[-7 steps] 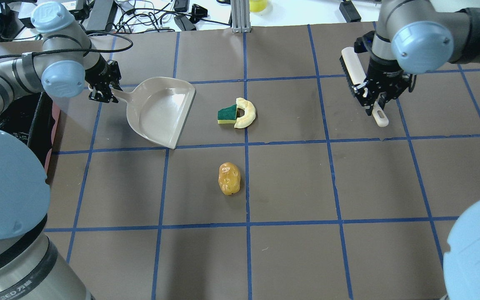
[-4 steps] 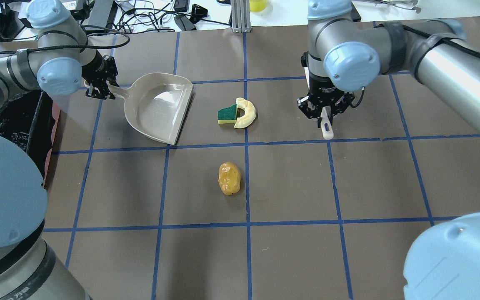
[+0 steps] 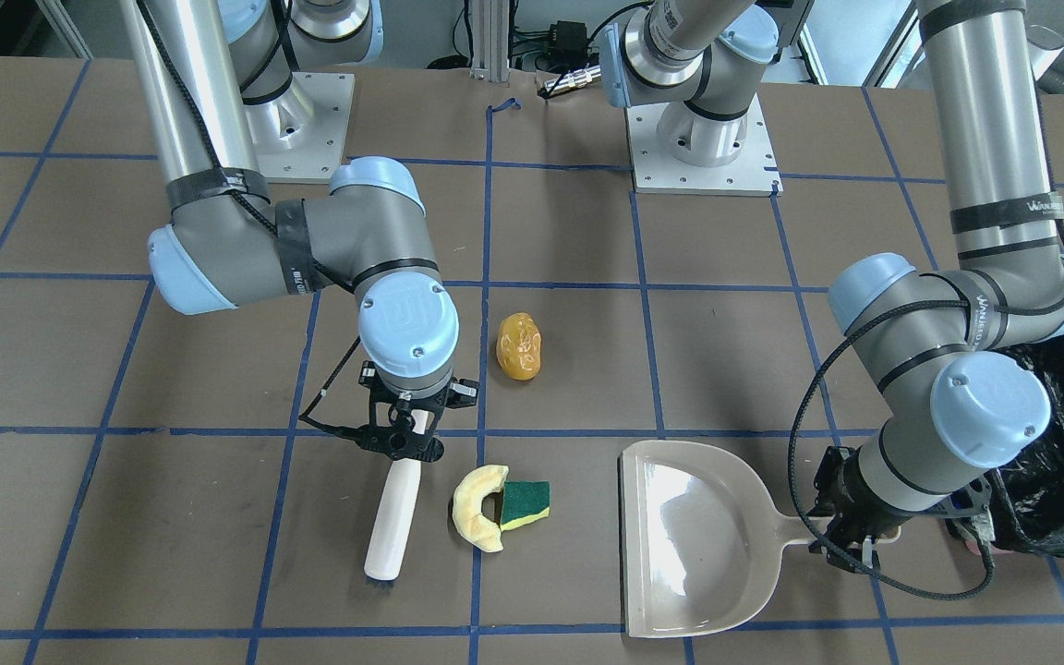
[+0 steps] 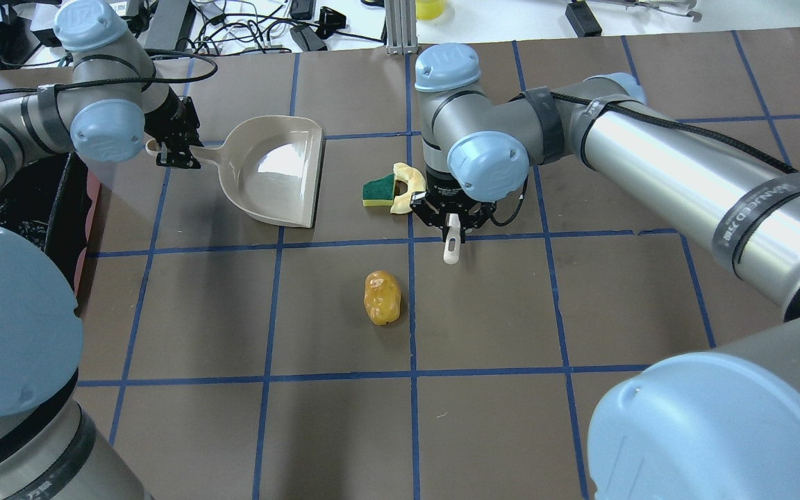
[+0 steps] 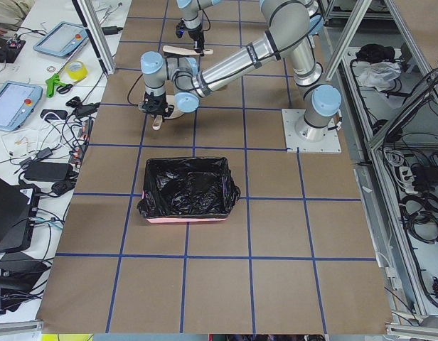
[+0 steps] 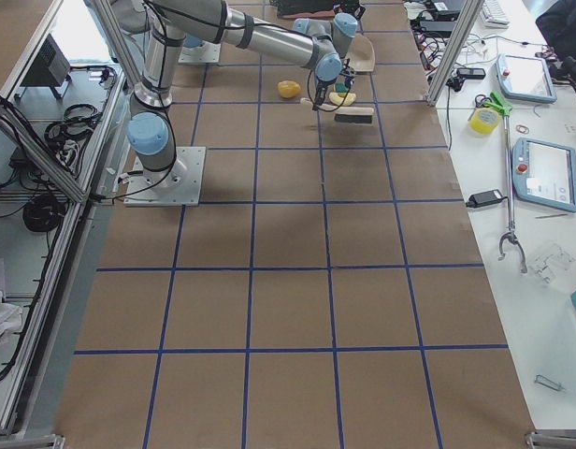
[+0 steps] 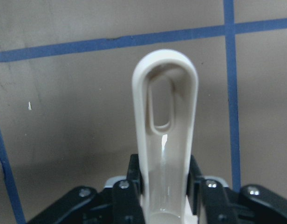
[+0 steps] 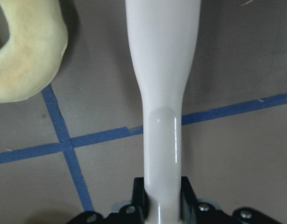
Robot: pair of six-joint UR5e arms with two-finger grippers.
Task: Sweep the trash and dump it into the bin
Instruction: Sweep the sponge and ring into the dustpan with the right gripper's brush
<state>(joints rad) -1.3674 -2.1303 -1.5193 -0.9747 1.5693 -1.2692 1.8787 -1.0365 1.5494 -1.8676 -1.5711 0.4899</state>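
Trash in three small pieces lies on the brown mat (image 4: 483, 312) with its blue tape grid, and one piece sits right by the right gripper (image 4: 450, 221). That gripper points down, its jaws clamped tight on the neck of a white plastic hand brush (image 3: 391, 522), whose dark-bristled head reaches away from the robot. Just beside the brush head, with a narrow strip of mat between them, is the pale yellow crescent piece (image 3: 477, 506). The green-and-yellow sponge chunk (image 3: 525, 503) is tucked into its hollow and touches it. The glossy orange-yellow lumpy piece (image 4: 381, 297) lies alone nearer the robot, well apart from the other two. Across from the sponge chunk, near but not touching, is the straight open lip of a flat beige plastic dustpan (image 4: 275, 173). The left gripper (image 4: 176, 154) has its jaws closed on the dustpan's looped handle. Beyond that gripper, on the mat on the robot's left, stands the rectangular pink bin (image 5: 183, 220), lined with a crinkled black plastic bag (image 5: 190, 185).
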